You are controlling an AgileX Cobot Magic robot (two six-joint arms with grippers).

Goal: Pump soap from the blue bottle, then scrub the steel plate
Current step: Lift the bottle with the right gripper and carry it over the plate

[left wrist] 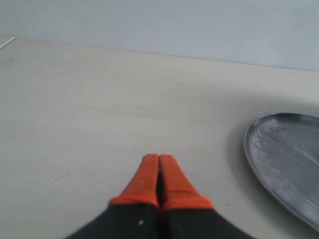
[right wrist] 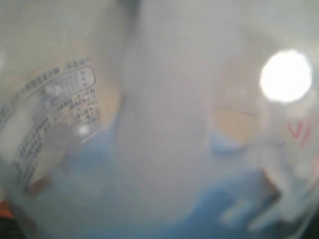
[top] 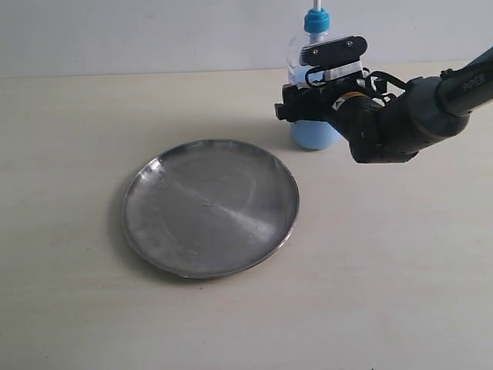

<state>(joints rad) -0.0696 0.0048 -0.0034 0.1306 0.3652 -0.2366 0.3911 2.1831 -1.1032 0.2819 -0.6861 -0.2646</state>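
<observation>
The blue bottle (top: 313, 136) stands upright at the back of the table, its blue collar and pump stem (top: 316, 20) showing above my right gripper (top: 312, 106). That gripper is pressed against the bottle's body at mid height. In the right wrist view the blurred bottle (right wrist: 149, 124) fills the picture, and the fingers are hidden. The steel plate (top: 212, 206) lies flat in front and to the left of the bottle, with no soap visible on it. My left gripper (left wrist: 158, 158) is shut and empty, raised over the table beside the steel plate (left wrist: 289, 159). It is outside the exterior view.
The pale tabletop (top: 385, 293) runs back to a white wall (top: 154, 31). My right arm (top: 416, 108) reaches in from the right edge towards the bottle. A printed label (right wrist: 55, 109) shows on the bottle's side.
</observation>
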